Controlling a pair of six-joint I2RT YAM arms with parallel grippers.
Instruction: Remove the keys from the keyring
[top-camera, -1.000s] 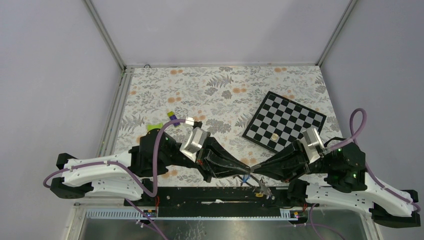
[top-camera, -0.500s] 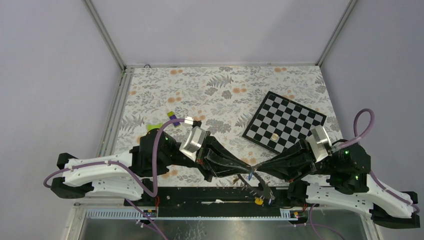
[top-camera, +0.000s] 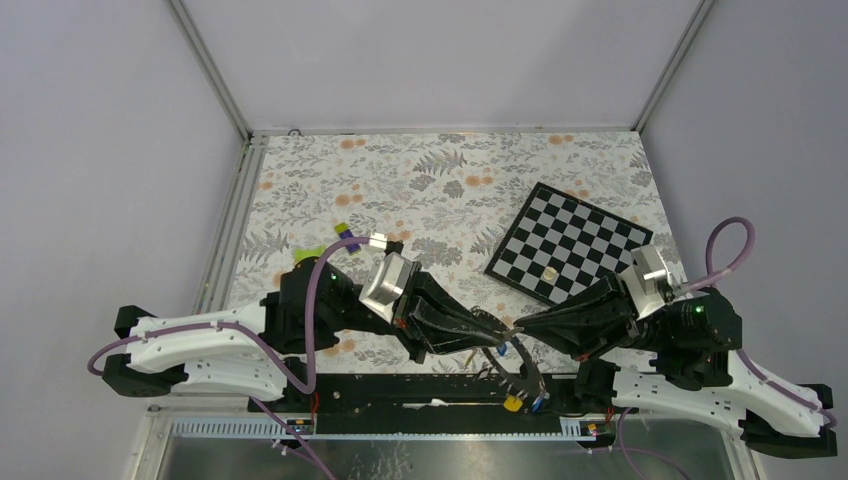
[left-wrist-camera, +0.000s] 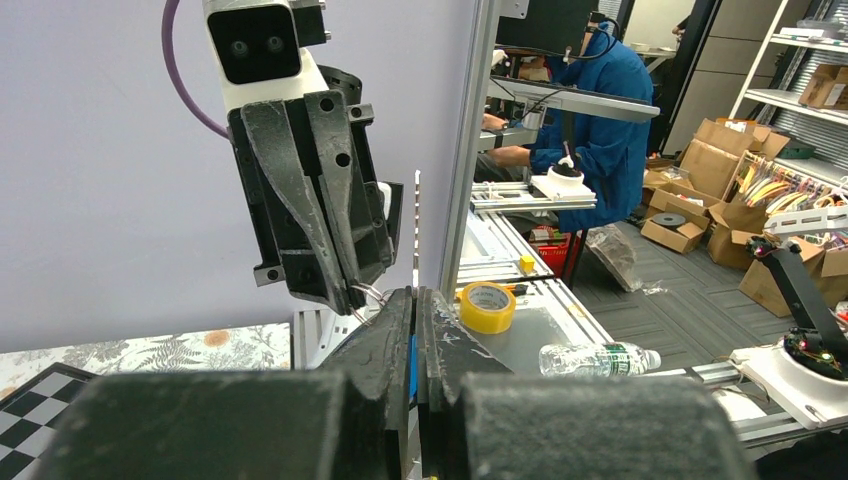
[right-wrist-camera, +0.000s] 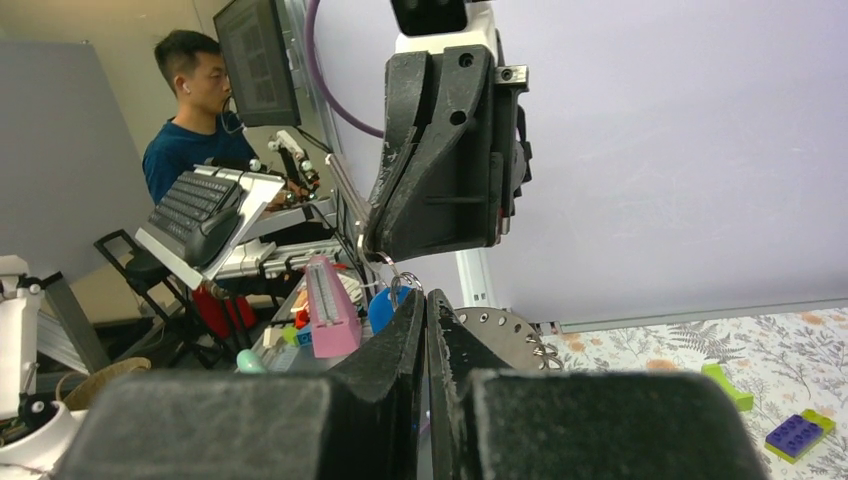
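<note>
Gripping the keyring (right-wrist-camera: 505, 335), left tool (left-wrist-camera: 415, 295) faces right tool (right-wrist-camera: 425, 298), clamped perhaps on a wire loop (left-wrist-camera: 366, 294), near the checkerboard (top-camera: 570, 242).

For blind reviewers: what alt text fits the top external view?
Two robot arms reach inward at the table's near edge, the left arm's fingers and the right arm's fingers shut and meeting tip to tip at the keyring, keys with yellow and blue heads just nearer. A checkerboard lies on the floral tablecloth at right.

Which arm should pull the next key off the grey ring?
Probably right. The left gripper and right gripper pinch shut at the large flat grey metal keyring, but the small tagged keys dangle on the near side.
</note>
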